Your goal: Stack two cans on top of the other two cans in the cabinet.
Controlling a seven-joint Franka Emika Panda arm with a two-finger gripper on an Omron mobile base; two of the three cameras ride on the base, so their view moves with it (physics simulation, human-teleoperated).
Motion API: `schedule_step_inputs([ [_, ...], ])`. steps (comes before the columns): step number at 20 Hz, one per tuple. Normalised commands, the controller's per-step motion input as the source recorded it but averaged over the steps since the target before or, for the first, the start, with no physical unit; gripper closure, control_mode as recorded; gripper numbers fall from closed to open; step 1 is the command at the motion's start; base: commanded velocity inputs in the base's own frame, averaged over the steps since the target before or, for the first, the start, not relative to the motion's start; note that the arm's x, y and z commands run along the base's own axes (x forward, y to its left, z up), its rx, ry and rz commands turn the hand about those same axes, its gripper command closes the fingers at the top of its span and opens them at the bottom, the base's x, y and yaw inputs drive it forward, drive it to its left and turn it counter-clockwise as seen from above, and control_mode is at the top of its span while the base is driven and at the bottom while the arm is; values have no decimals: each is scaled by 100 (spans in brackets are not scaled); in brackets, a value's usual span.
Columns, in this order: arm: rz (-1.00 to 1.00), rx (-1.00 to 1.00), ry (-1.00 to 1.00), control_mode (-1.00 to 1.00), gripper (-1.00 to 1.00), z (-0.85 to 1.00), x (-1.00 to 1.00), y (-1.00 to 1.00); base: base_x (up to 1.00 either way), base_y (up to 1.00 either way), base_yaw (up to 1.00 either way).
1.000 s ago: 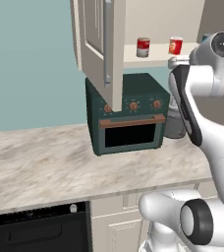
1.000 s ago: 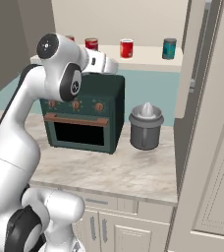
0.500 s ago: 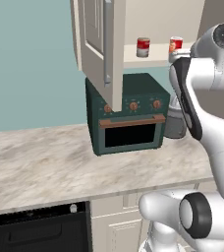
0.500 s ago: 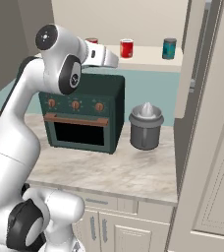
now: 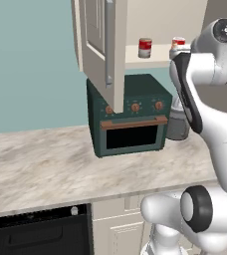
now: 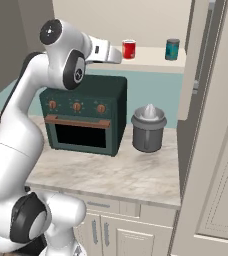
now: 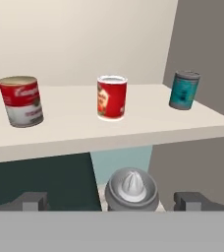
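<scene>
Three red cans with white label bands stand upright on the cabinet's pale shelf point(image 7: 79, 135): two at the left point(image 7: 21, 101), one in the middle point(image 7: 112, 97). A teal can point(image 7: 184, 90) stands further right, near the cabinet's side wall. My gripper point(image 7: 111, 202) is open and holds nothing. It hovers in front of the shelf edge and just above its level, apart from all the cans. From the right base view my gripper point(image 6: 119, 56) is just left of a red can point(image 6: 129, 49), with the teal can point(image 6: 172, 49) beyond it. My hand hides the two other red cans there.
A dark green oven point(image 6: 83, 112) sits on the marble counter point(image 6: 126, 175) under the shelf, with a grey juicer point(image 6: 148, 128) beside it. The open cabinet door point(image 5: 98, 45) hangs left of the shelf. Another cream door point(image 6: 216, 150) stands at the right.
My hand has risen slightly in front of the shelf edge and now covers the two left red cans in the right base view. The cans have not moved.
</scene>
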Motion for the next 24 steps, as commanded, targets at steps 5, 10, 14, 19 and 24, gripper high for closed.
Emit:
schedule_step_inputs([
  [5, 0, 0, -6, -100, -100, 0, 26, -11, 0, 0, 0],
  [10, 0, 0, -8, -100, -100, 0, 31, -12, 0, 0, 0],
  [14, 0, 0, -1, -100, -100, 0, 18, -2, 0, 0, 0],
  [19, 0, 0, 0, -100, -100, 0, 0, 0, 0, 0, 0],
  [24, 0, 0, 0, -100, -100, 0, 2, 0, 0, 0, 0],
])
